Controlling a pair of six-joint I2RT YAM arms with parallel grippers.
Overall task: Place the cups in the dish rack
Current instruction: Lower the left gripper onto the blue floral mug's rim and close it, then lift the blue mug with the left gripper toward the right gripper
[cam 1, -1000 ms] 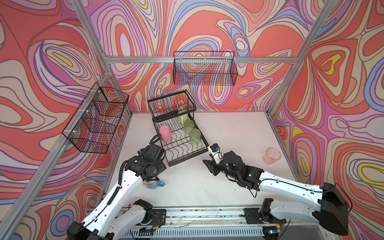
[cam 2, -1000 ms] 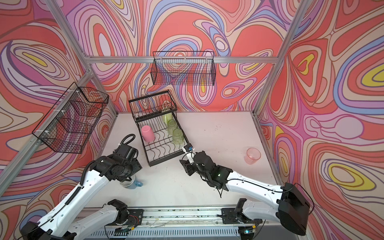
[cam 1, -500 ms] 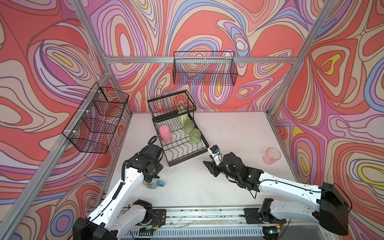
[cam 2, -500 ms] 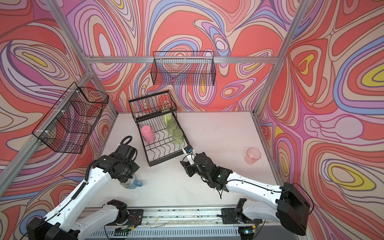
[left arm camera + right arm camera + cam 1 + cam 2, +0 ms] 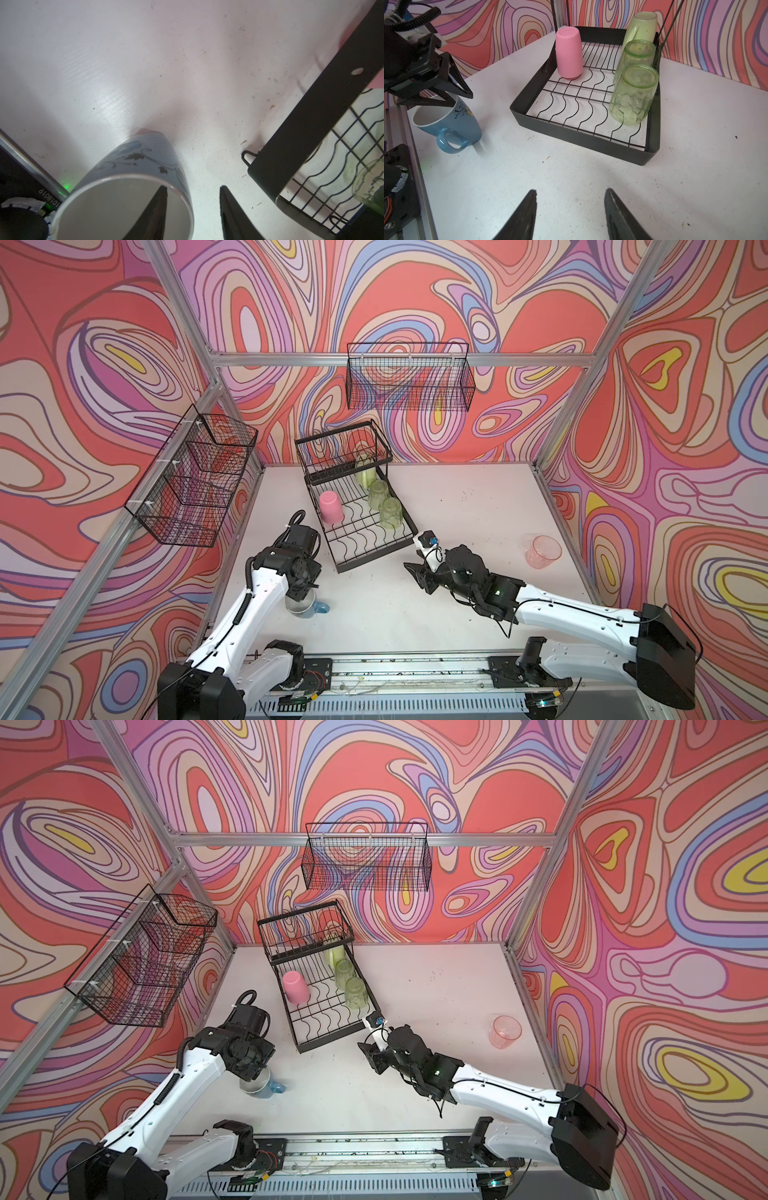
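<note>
A blue mug [image 5: 308,608] [image 5: 452,122] stands upright on the table near the left front. My left gripper [image 5: 193,187] is open and straddles its rim, one finger inside, the other outside and clear of the wall. The dish rack [image 5: 374,553] [image 5: 581,139] holds an upturned opaque pink tumbler [image 5: 331,507], two clear green tumblers [image 5: 378,494] [image 5: 390,512] and a pale yellow-green mug [image 5: 365,475]. A clear pink tumbler [image 5: 542,551] stands upright at the far right. My right gripper [image 5: 415,578] [image 5: 571,190] hangs open and empty by the rack's front corner.
Fine-mesh black baskets hang on the left wall [image 5: 195,477] and the back wall [image 5: 409,381]. An aluminium rail [image 5: 374,664] runs along the table's front edge, close in front of the blue mug. White tabletop [image 5: 469,506] lies between the rack and the clear pink tumbler.
The left gripper's jaws have narrowed around the blue mug's rim, and its arm has shifted slightly over the mug. The right arm has stayed put.
</note>
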